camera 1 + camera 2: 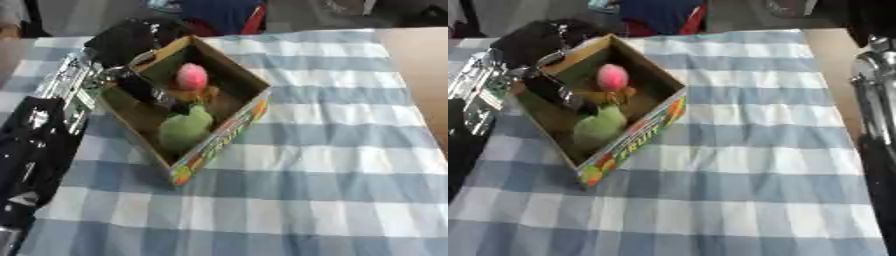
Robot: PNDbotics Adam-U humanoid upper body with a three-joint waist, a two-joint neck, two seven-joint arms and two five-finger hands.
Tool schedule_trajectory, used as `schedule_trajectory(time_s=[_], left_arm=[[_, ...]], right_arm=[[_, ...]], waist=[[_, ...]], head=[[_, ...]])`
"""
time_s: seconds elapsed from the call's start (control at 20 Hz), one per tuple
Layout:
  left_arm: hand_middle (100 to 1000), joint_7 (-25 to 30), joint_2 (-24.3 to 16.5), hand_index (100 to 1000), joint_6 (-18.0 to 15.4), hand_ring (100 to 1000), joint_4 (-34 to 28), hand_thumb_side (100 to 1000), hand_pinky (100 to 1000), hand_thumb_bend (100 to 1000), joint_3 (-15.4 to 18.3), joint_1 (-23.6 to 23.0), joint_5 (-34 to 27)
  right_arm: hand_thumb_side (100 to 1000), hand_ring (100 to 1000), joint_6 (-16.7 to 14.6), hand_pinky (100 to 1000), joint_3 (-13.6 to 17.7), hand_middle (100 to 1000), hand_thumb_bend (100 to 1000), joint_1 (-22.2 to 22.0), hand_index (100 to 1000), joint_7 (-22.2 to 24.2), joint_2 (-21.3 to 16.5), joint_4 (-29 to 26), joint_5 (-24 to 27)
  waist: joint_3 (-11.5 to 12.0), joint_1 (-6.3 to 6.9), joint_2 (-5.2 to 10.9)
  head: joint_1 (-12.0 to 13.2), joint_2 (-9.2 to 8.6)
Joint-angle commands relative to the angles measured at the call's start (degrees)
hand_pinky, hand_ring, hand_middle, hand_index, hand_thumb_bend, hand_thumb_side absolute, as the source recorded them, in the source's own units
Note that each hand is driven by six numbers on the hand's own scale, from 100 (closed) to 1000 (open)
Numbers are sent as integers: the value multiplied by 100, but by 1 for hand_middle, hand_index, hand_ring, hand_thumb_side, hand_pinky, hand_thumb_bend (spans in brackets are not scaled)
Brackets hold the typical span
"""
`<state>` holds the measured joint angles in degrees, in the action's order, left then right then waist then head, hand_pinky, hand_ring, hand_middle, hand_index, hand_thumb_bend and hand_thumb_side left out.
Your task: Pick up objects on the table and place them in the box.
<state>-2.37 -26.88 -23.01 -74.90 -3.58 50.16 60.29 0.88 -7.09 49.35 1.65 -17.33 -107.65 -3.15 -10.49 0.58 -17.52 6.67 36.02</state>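
Three items already lie in the box (229,127), which sits near the table's far left corner on the blue-and-white checked cloth (332,165). From the left edge the left hand (149,92) reaches inside, dark fingers extended over the green object (185,129); whether they grip it I cannot tell. Judging by this, a placing step is ending, and withdrawal calls for lifting clear of the cardboard wall. The green lump looks soft and rounded; beyond it lies a smooth pink ball (192,76). The right arm (877,100) shows at the right edge, its hand unseen.
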Motion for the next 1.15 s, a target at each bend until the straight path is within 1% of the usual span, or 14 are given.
schedule_trajectory(time_s=[0.05, 0.1, 0.3, 0.35, 0.5, 0.55, 0.6, 0.75, 0.85, 0.95, 1.0, 1.05, 1.1, 1.15], left_arm=[[779, -692, -232, 989, 531, 851, -454, 1000, 452, 824, 242, -16, -725], [759, -901, -261, 973, 722, 836, -626, 1000, 434, 763, 326, -81, -1052], [724, -1457, -419, 944, 1354, 809, -1349, 1000, 414, 658, 621, -376, -2232], [724, -1541, -460, 944, 1492, 809, -1535, 1000, 414, 658, 700, -464, -2482], [689, -1757, -589, 915, 1900, 788, -2093, 1000, 397, 494, 974, -777, -3193], [687, -1849, -640, 913, 2041, 786, -2287, 1000, 396, 481, 1077, -898, -3463], [669, -1962, -694, 900, 2177, 771, -2476, 1000, 382, 395, 1191, -1026, -3722], [651, -2352, -852, 889, 2472, 755, -3027, 1000, 366, 363, 1487, -1452, -4443], [639, -2596, -949, 881, 2513, 743, -3377, 1000, 355, 358, 1631, -1772, -4839], [625, -2894, -1020, 870, 2437, 730, -3737, 1000, 351, 345, 1782, -2163, -5154], [624, -3036, -1032, 868, 2366, 728, -3855, 981, 357, 315, 1852, -2355, -5283], [624, -3171, -1032, 867, 2236, 726, -3913, 973, 361, 303, 1926, -2549, -5415], [620, -3281, -1018, 867, 2064, 717, -3942, 947, 357, 284, 2000, -2738, -5528], [613, -3347, -980, 866, 1840, 709, -3956, 936, 352, 273, 2073, -2945, -5610]], right_arm=[[841, 771, 12, 699, 86, 687, 100, 37, 931, -101, -121, -131, 57], [840, 771, 19, 699, 96, 687, 100, 14, 931, -125, -139, -134, 61], [838, 771, 37, 699, 131, 687, 100, -59, 932, -191, -197, -143, 65], [838, 771, 40, 699, 140, 687, 100, -74, 932, -206, -211, -145, 65], [837, 771, 47, 698, 168, 688, 100, -121, 932, -250, -254, -151, 62], [837, 771, 49, 698, 177, 688, 100, -138, 932, -266, -269, -155, 62], [837, 771, 49, 698, 188, 688, 100, -158, 932, -283, -289, -157, 60], [850, 772, 34, 696, 224, 689, 100, -222, 933, -343, -344, -168, 63], [870, 773, 5, 694, 250, 692, 100, -266, 933, -403, -374, -178, 79], [914, 776, -38, 694, 279, 698, 100, -318, 935, -493, -409, -188, 124], [940, 778, -71, 697, 291, 704, 100, -345, 936, -544, -424, -194, 165], [953, 782, -117, 699, 305, 709, 100, -377, 937, -606, -438, -202, 224], [989, 790, -167, 699, 314, 717, 100, -413, 938, -667, -452, -206, 294], [1000, 796, -214, 697, 321, 720, 100, -453, 938, -725, -466, -206, 384]], waist=[[30, -5, 180], [55, -5, 199], [152, -7, 256], [174, -8, 266], [256, -10, 299], [281, -11, 309], [311, -12, 318], [398, -17, 338], [452, -20, 346], [508, -21, 349], [530, -22, 348], [551, -25, 346], [568, -28, 341], [582, -33, 334]], head=[[-63, 42], [-94, 48], [-210, 65], [-241, 68], [-346, 89], [-375, 94], [-411, 100], [-504, 105], [-560, 102], [-611, 107], [-629, 110], [-643, 115], [-652, 123], [-655, 132]])
